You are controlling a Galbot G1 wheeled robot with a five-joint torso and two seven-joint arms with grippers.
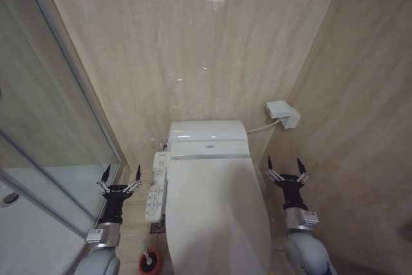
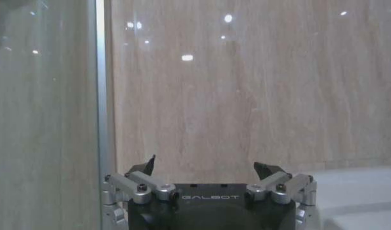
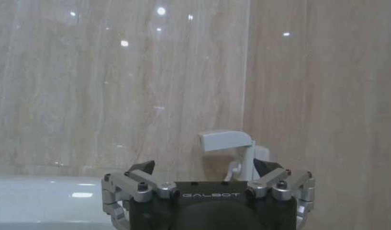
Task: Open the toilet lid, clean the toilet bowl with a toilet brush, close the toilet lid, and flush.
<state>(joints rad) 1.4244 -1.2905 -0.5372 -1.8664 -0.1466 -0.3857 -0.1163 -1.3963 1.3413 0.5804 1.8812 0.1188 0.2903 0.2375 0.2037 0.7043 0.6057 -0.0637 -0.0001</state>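
Observation:
The toilet lid [image 1: 215, 214] is a glossy white oval lying shut over the toilet bowl, which is hidden beneath it. The white tank [image 1: 207, 137] stands behind it against the wall. A toilet brush [image 1: 150, 261] with a white handle sits in a red round holder on the floor, left of the toilet. My left gripper [image 1: 120, 173] hovers open to the left of the toilet, beside the button panel [image 1: 158, 186], holding nothing. Open and empty as well, my right gripper [image 1: 286, 165] hangs on the toilet's right side. Both grippers [image 2: 208, 167] [image 3: 205, 167] point at the back wall.
A glass shower screen [image 1: 58, 127] with a metal frame and a white shower tray [image 1: 32, 223] close off the left. Beige tiled walls stand behind and to the right. A white wall box [image 1: 283, 114] with a cable is mounted right of the tank.

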